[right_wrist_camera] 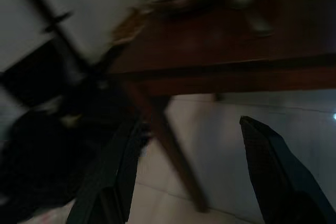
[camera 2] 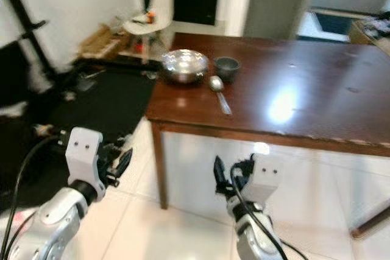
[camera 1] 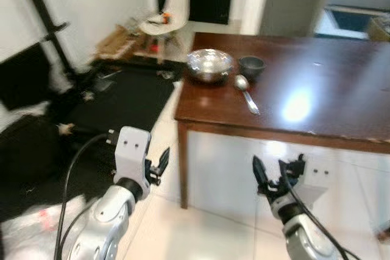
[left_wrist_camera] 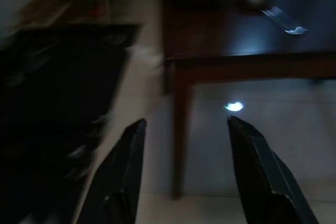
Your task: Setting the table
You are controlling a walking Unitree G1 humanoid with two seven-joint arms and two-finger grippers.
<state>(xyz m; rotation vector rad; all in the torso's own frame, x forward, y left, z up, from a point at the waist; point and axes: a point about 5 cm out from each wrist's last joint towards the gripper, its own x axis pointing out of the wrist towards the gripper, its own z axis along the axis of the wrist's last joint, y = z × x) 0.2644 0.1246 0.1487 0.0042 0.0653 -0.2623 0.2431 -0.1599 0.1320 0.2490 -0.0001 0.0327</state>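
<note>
— On the table?
— A brown wooden table (camera 1: 317, 98), shiny, with a bright spot of light on top. Near its far left corner, a big silver bowl (camera 1: 209, 65). Just beside that, to the right, a small dark bowl (camera 1: 251, 67). In front of the two bowls, a spoon (camera 1: 245, 92), round end close to the bowls, handle toward the near edge. All three close together, well apart from the rest of the tabletop.

— And the grippers?
— Both low, in front of the table, below the edge of its top. Left gripper (camera 1: 161, 164) by the table's near left leg, out over the pale floor tiles (camera 1: 183, 229). Black fingers (left_wrist_camera: 123, 174) spread apart in the left wrist view, nothing between them. Right gripper (camera 1: 277, 175) under the near edge, more to the middle. Fingers (right_wrist_camera: 273, 174) wide apart too, holding nothing. Neither one touching the table or the things on it.

— Around the table?
— A black mat (camera 1: 122, 98) on the floor to the left. Past that, a white chair (camera 1: 167, 7) with small things on its seat, too blurry to tell what. More clutter on the floor near the chair. A black pole (camera 1: 46, 16) against the white wall on the left. A black cable (camera 1: 76, 162) looping by the left arm

— Sharp pictures?
— A bit blurry everywhere, and dark in both wrist views
</note>
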